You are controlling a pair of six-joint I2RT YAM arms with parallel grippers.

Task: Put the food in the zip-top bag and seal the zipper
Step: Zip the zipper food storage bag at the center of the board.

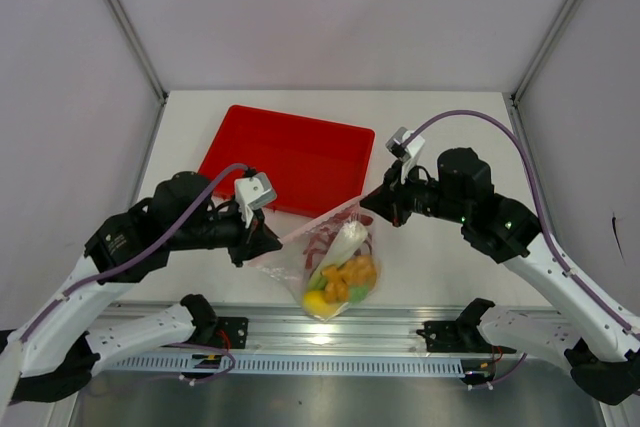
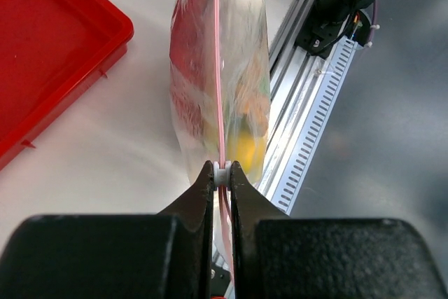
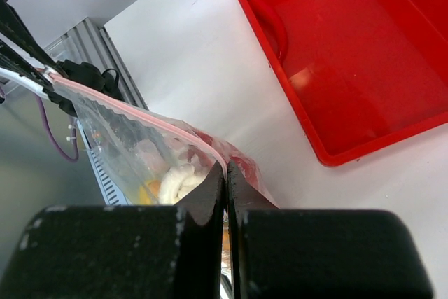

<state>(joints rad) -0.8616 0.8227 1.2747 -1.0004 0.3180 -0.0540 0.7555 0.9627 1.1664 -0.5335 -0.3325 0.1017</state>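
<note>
Zip-top bag (image 1: 322, 259), food (image 1: 347, 278) inside, zipper (image 2: 218, 68) taut

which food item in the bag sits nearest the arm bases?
The yellow fruit, at the bag's bottom end by the metal rail; the orange piece, leek and red chillies lie farther toward the tray.

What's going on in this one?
Both arms hold the bag stretched between them. The left gripper is shut on the zipper's slider and the right gripper on one end of the zipper. The food is inside the bag, and the zipper looks pressed together along the stretch in view. The tray sits behind the bag.
</note>
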